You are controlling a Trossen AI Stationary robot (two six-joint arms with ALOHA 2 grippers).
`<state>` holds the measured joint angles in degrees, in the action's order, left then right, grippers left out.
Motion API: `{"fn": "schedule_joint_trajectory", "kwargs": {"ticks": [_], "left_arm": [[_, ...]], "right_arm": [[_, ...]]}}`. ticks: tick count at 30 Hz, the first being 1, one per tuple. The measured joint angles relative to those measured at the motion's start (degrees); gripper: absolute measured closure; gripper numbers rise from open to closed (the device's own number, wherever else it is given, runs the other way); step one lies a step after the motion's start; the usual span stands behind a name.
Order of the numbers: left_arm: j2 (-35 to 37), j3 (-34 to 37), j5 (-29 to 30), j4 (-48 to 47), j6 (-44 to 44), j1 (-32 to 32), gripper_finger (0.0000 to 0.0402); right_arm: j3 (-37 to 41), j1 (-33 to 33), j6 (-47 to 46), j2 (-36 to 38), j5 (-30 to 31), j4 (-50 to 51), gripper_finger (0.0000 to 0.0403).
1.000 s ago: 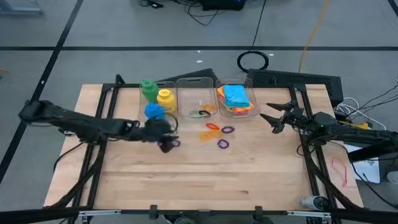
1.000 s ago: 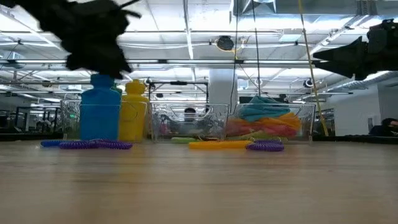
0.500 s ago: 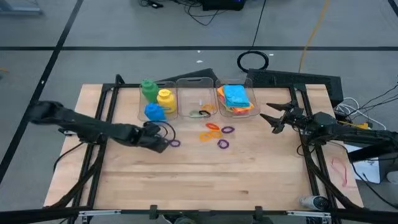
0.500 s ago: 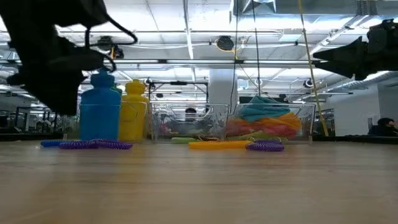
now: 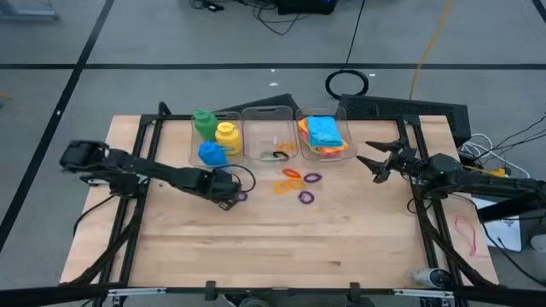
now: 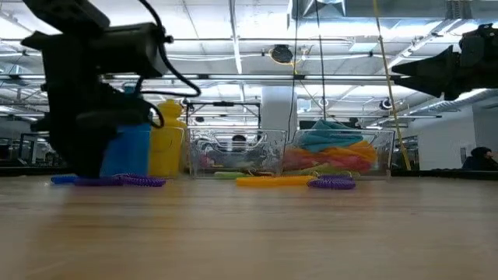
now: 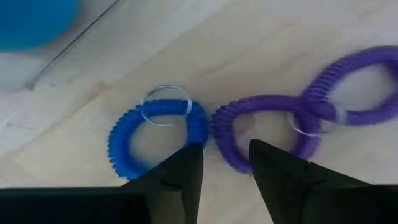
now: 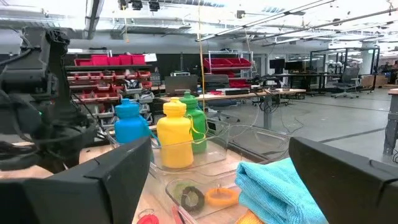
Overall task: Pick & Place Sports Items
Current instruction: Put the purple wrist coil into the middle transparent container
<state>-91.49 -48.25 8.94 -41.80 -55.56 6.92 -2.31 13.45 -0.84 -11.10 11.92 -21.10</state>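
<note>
While your left gripper (image 7: 225,163) hovers low over the blue ring (image 7: 157,134) and purple ring (image 7: 264,130), at 5 o'clock of the blue bottle (image 5: 212,153), its fingers stand narrowly parted, grasping nothing. Next, straddle one coil and clench. Your right gripper (image 5: 377,162) waits spread wide.

We see a wooden table (image 5: 281,239) on a dark frame, standing on a grey floor (image 5: 171,43). Along its far edge sit three clear plastic bins (image 5: 271,141) side by side. Beyond the far edge a black cable coil (image 5: 347,83) lies on the floor. Off the right edge lie white papers (image 5: 503,232) and loose cables (image 5: 482,145).
</note>
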Motion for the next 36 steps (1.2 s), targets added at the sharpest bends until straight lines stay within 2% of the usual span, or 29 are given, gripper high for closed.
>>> {"fn": "schedule_joint_trajectory", "kwargs": {"ticks": [9, 15, 19, 23, 30, 36], "left_arm": [[-2.6, -0.2, -0.9, -0.6, -0.1, -1.1, 0.0291], [-2.6, -0.1, -6.7, 2.3, -0.2, -1.2, 0.0291], [-2.7, -0.1, -11.8, 7.6, 1.4, -1.0, 0.0291], [-2.8, 0.0, -13.8, 12.9, 3.5, -0.8, 0.0291], [-2.8, 0.0, -10.8, 14.3, 1.0, -0.7, 0.0282], [-2.7, 0.0, -9.3, 15.9, 1.2, -0.8, 0.0224]], "right_arm": [[0.0, 0.0, 0.0, 0.0, 0.0, 0.0, 0.0112], [0.0, 0.0, 0.0, 0.0, 0.0, 0.0, 0.0112], [0.0, 0.0, 0.0, 0.0, 0.0, 0.0, 0.0112], [0.0, 0.0, 0.0, 0.0, 0.0, 0.0, 0.0112], [0.0, 0.0, 0.0, 0.0, 0.0, 0.0, 0.0112], [0.0, 0.0, 0.0, 0.0, 0.0, 0.0, 0.0112]]}}
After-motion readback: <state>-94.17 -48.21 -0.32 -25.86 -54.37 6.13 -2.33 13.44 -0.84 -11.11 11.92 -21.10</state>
